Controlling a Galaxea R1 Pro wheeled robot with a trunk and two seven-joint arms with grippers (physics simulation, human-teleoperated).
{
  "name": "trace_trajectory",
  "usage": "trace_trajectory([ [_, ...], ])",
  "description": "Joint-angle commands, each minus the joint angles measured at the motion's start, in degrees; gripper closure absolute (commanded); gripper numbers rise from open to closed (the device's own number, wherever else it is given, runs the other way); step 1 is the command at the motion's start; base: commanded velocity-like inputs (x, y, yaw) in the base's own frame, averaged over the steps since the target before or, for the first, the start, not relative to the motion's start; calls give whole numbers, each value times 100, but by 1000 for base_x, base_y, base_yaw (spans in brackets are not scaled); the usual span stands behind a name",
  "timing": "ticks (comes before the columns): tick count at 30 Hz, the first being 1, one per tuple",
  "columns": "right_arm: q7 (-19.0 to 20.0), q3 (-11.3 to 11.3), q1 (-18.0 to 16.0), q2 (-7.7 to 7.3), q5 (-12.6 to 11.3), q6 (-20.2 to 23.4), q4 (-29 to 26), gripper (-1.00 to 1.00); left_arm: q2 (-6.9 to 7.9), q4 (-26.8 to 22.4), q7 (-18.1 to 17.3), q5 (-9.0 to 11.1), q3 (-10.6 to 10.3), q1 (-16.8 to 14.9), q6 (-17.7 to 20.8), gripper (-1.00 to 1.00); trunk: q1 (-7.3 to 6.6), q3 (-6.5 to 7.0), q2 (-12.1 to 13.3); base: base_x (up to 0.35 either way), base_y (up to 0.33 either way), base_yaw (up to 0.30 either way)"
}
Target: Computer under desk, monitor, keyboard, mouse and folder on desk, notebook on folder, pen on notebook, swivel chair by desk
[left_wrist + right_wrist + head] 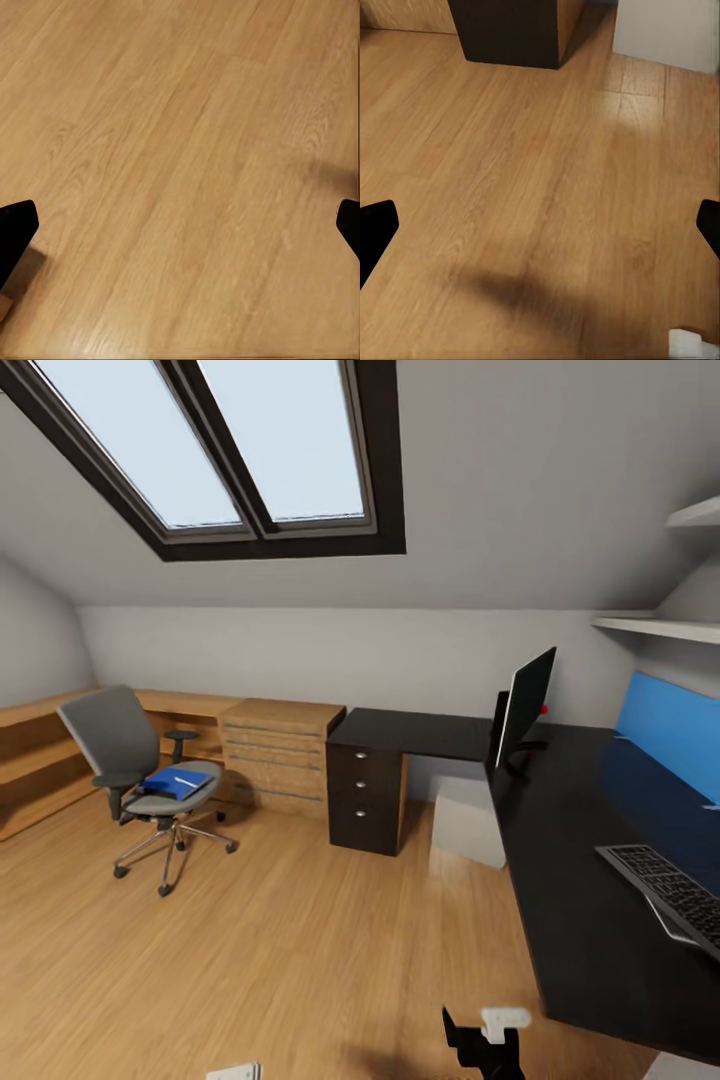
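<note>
The swivel chair (125,755) stands on the wood floor at the left, away from the desk (570,900). On its seat lies the blue folder (172,784), with a thin pale streak on it that may be the pen (187,779). The monitor (524,705) stands on the desk, seen edge-on. The keyboard (672,892) lies on the desk at the right. Under the desk sits the computer (468,822). The notebook and mouse are out of view. My left gripper (180,225) and right gripper (540,225) both hang open over bare floor.
The desk's dark drawer unit (366,796) stands beside the computer; the right wrist view shows that drawer unit (510,30) and the computer (667,30) ahead. Light wooden cabinets (275,750) line the back wall. A blue wall panel (665,728) and shelves (655,626) are at the right.
</note>
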Motion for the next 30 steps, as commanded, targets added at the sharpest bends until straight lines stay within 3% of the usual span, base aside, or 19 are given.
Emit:
trace_trajectory([
  [1,37,25,-7,0,-64,-22,13,-100,9,51,31,56,-54,-4,-30,-100,0,-11,-4,-1,0,-263],
  [8,35,24,-7,-1,-64,-22,13,-100,6,134,16,52,-65,-5,-19,-100,0,-39,-4,-125,0,-267],
  [21,35,24,-7,-2,-64,-17,13,-100,8,154,14,58,-65,-4,-12,-100,0,-100,-4,-309,-12,-265],
  [30,32,19,-7,-2,-64,-17,13,-100,9,172,13,60,-50,-4,-19,-100,0,-157,-4,-277,-187,-233],
])
